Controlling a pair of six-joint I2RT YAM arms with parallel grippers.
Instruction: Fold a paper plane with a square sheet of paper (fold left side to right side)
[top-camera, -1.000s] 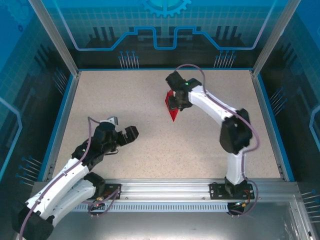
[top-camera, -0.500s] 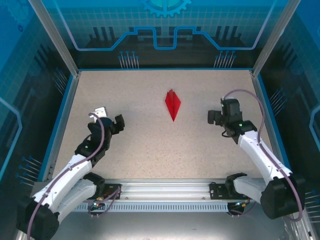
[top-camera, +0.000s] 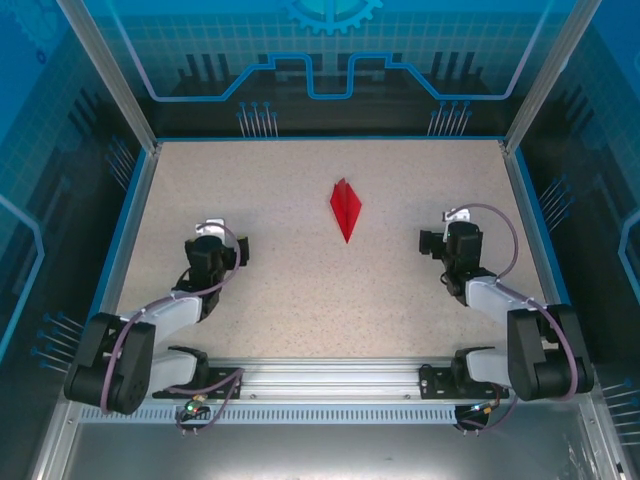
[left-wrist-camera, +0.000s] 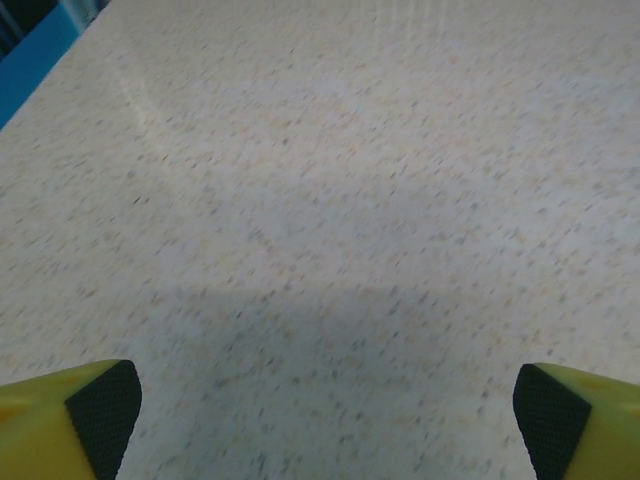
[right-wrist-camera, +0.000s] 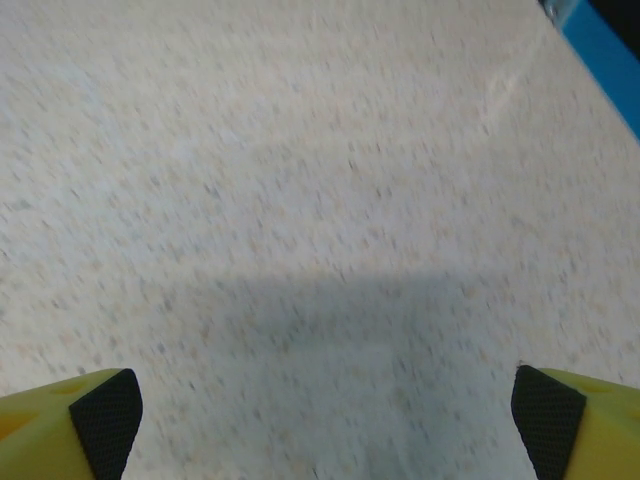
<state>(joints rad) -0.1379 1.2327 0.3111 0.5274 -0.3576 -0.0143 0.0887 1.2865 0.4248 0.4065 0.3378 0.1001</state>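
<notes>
The square sheet of paper lies folded as a slim red kite-shaped paper plane (top-camera: 346, 208), flat on the speckled table a little behind its centre, point toward me. My left gripper (top-camera: 215, 248) is low over the table at the near left, well away from the plane, and open. My right gripper (top-camera: 448, 243) hovers at the near right, also apart from the plane and open. In the left wrist view the left gripper (left-wrist-camera: 328, 425) has bare table between its pads (left-wrist-camera: 100, 415). The right gripper (right-wrist-camera: 327, 420) likewise has nothing between its pads (right-wrist-camera: 548, 410).
A blue rim (top-camera: 135, 220) and aluminium posts (top-camera: 110, 75) frame the table (top-camera: 300, 290). Both arms are folded back toward their bases on the front rail (top-camera: 330, 378).
My right gripper has released the red plane and pulled back to the near right, opening wide. My left arm has drawn back to the near left. The plane lies still.
</notes>
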